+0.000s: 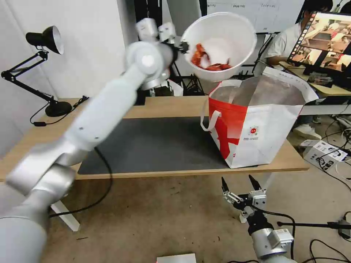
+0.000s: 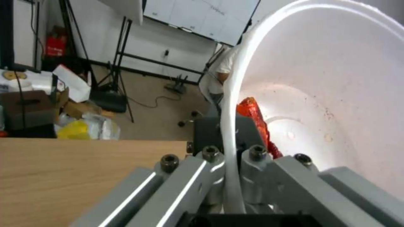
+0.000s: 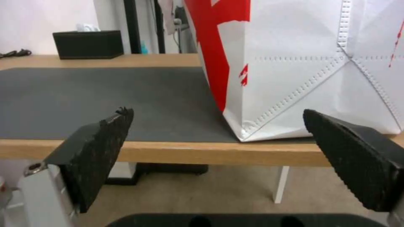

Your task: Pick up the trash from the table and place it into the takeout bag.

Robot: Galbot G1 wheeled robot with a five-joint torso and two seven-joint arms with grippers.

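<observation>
High above the far side of the table (image 1: 44,144), the left gripper (image 1: 182,46) is clamped on the rim of the white round bowl (image 1: 223,40), one finger outside the wall and one inside, as the left wrist view shows with the thin white rim (image 2: 229,126) running straight between the jaws. The bowl hangs just to the right of the gripper, tilted so its mouth faces the near side, with red food scraps (image 1: 206,60) lying low in it. It sits in the air just above the left far edge of the takeout bag (image 1: 256,128), not touching it. The bag stands upright and open on the right end of the table, partly on the dark grey mat (image 1: 153,146), its silver foil lining showing. A black tissue box (image 3: 88,44) rests at the table's far edge. The right gripper (image 1: 239,184) is held in front of the table's near edge, slightly above table height, facing the bag, its jaws spread wide and holding nothing.
</observation>
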